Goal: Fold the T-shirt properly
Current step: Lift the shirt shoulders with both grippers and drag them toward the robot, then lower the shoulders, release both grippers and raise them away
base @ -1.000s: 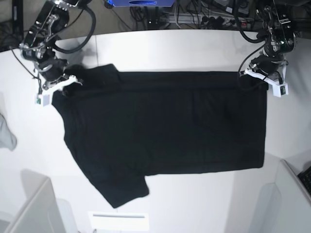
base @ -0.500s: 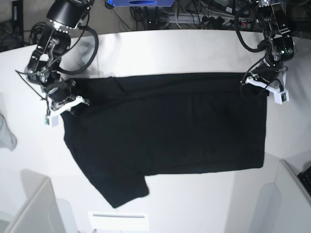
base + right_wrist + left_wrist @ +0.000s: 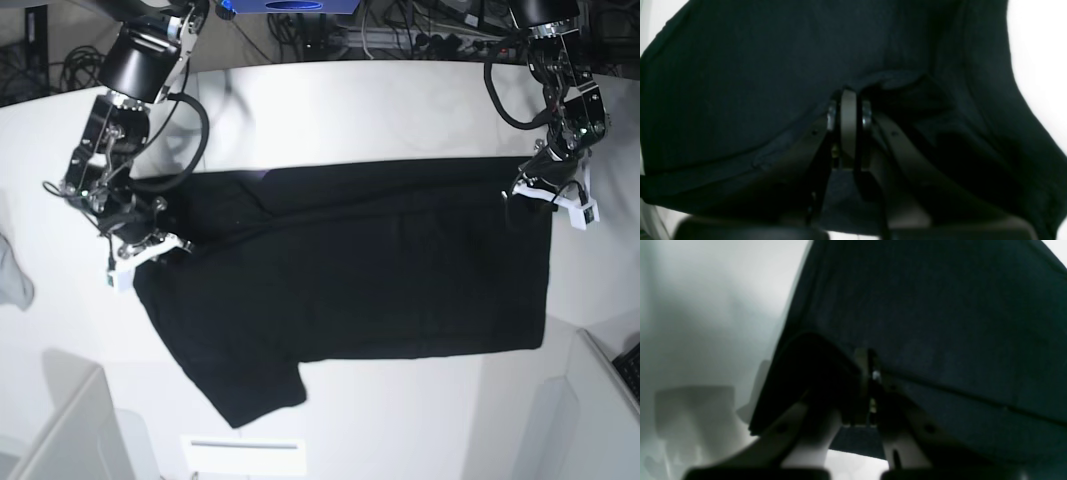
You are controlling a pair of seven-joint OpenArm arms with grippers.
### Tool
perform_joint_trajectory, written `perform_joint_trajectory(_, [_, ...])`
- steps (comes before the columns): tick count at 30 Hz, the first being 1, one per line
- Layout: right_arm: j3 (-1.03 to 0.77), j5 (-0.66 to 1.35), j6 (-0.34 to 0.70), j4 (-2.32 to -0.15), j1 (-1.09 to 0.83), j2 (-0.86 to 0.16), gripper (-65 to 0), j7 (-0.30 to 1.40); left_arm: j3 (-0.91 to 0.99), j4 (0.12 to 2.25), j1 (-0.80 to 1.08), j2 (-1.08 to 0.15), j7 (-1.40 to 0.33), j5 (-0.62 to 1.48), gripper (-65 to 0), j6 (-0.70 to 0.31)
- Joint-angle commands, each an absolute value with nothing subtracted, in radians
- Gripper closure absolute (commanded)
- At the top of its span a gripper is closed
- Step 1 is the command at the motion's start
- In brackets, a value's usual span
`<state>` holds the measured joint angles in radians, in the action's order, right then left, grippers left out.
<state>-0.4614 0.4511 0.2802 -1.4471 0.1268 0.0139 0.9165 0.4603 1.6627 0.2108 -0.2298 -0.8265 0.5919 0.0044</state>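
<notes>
T-shirt (image 3: 350,280) lies spread plain black side up across the white tabletop (image 3: 350,110). Its far edge has moved toward the near side versus a second ago: both far corners lowered and carried inward, so the lengthwise fold looks just begun, near half still flat. Right gripper (image 3: 150,245) fingers (image 3: 848,110) fully closed, pinching the cloth by the hem-side corner. Left gripper (image 3: 545,192) fingers (image 3: 870,373) also closed tight on the sleeve-side corner. Grey cloth scrap (image 3: 12,275) sits well apart at the tabletop edge.
</notes>
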Motion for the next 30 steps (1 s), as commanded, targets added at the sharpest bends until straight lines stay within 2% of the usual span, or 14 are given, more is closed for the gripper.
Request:
perform_joint_trajectory(1, [-0.460,0.467,0.283,-1.451,0.156,-0.002,0.0,0.895,0.464,1.667,0.188,-0.243,-0.803,0.595,0.0,0.007])
perform_joint_trajectory(8, [-0.389,0.467,0.283,-1.399,0.173,-0.059,0.0,0.860,0.464,1.609,0.150,-0.243,-0.803,0.595,0.0,0.008])
perform_joint_trajectory(21, [-0.394,0.472,0.283,-1.409,0.173,-0.062,0.0,0.891,0.475,1.630,0.160,-0.243,-0.803,0.596,0.0,0.007])
perform_joint_trajectory(23, [-0.395,0.472,0.283,-1.409,0.173,-0.062,-10.7,0.889,0.475,1.643,0.160,-0.243,-0.803,0.596,0.0,0.007])
perform_joint_trajectory(24, [-0.395,0.472,0.283,-1.409,0.173,-0.062,-16.2,0.888,0.475,1.644,0.160,-0.243,-0.800,0.596,-3.9,0.007])
perform_joint_trajectory(26, [-0.397,0.472,0.283,-1.425,0.168,-0.062,-21.9,0.881,0.475,1.656,0.157,-0.243,-0.799,0.596,-19.6,0.007])
perform_joint_trajectory(28, [-0.438,0.472,0.283,-1.460,0.153,-0.056,-22.1,0.881,0.475,1.662,0.154,-0.243,-0.797,0.601,-36.5,0.007])
perform_joint_trajectory(30, [-0.510,0.472,0.283,-1.515,0.140,-0.041,-22.1,0.875,0.476,1.676,0.153,-0.243,-0.796,0.601,-49.7,0.007])
